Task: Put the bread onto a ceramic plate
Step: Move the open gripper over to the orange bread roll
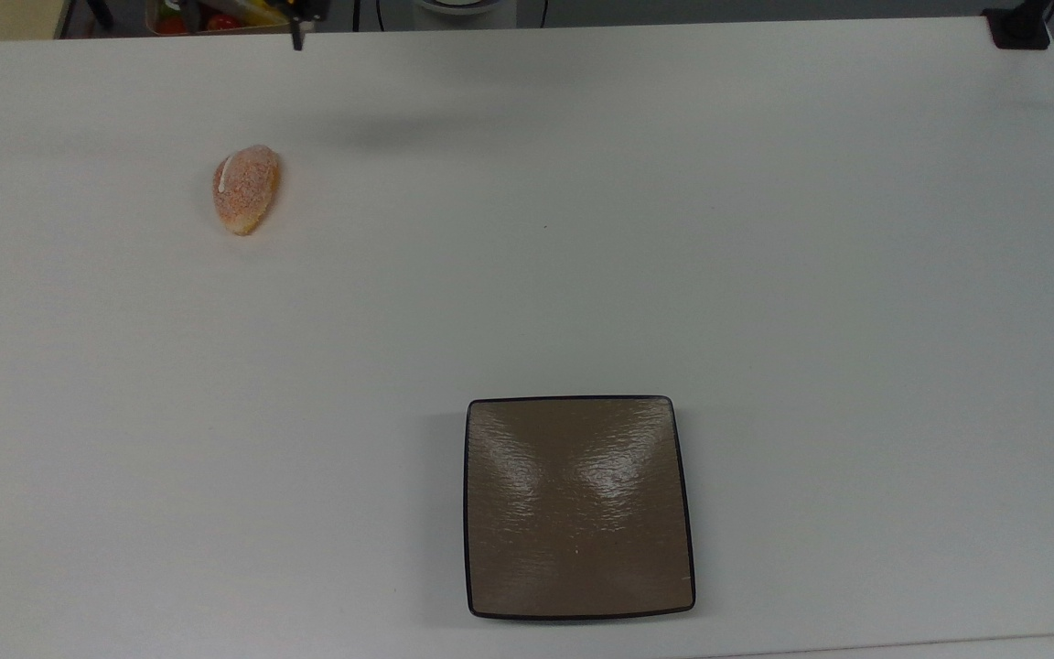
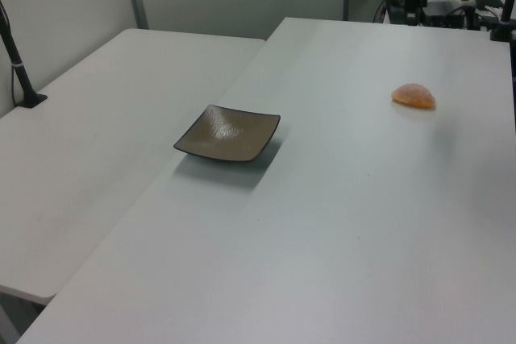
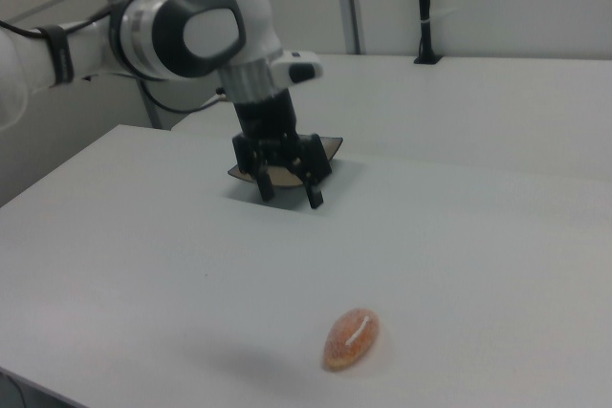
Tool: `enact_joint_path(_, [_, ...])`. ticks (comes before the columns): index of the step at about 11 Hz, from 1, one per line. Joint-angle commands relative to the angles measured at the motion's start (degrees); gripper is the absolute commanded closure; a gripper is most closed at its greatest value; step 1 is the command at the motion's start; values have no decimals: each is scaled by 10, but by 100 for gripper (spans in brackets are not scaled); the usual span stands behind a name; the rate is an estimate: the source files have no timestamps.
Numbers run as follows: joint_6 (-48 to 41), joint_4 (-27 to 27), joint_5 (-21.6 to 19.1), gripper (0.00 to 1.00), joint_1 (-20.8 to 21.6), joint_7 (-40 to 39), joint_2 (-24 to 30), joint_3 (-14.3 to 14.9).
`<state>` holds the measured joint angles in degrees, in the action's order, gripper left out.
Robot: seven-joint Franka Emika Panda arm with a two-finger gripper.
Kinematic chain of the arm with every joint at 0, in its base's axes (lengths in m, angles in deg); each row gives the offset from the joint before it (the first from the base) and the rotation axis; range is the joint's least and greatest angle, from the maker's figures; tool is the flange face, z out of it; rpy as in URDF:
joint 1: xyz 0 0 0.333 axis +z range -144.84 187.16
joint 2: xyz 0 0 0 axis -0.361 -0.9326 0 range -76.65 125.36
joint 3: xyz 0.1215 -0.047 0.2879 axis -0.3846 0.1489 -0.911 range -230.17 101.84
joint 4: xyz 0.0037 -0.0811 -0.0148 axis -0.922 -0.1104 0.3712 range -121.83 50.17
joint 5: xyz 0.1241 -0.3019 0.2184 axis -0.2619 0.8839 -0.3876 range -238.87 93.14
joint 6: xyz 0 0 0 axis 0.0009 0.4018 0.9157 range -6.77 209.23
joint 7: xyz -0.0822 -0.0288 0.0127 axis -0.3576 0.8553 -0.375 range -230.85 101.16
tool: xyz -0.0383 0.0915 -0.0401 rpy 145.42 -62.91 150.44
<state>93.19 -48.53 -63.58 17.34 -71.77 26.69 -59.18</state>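
Well apart: bread (image 1: 246, 188), ceramic plate (image 1: 579, 508), spread fingers (image 3: 314, 198).

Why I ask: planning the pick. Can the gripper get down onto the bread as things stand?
Probably yes: the gripper hangs open above the table, and the bread lies alone with nothing beside it.

No text, label, brand, number or sign can be read anywhere (the surfaces are plain throughout).
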Motion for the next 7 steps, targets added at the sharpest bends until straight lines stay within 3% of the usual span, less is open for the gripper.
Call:
enact_joint_path(1, [49, -63, 10, 0, -30, -20, 7, 15])
enact_joint_path(4, [143, -143, 9, 0, -45, -22, -14, 22])
enact_joint_path(7, [207, -146, 7, 0, -59, -18, -79, 22])
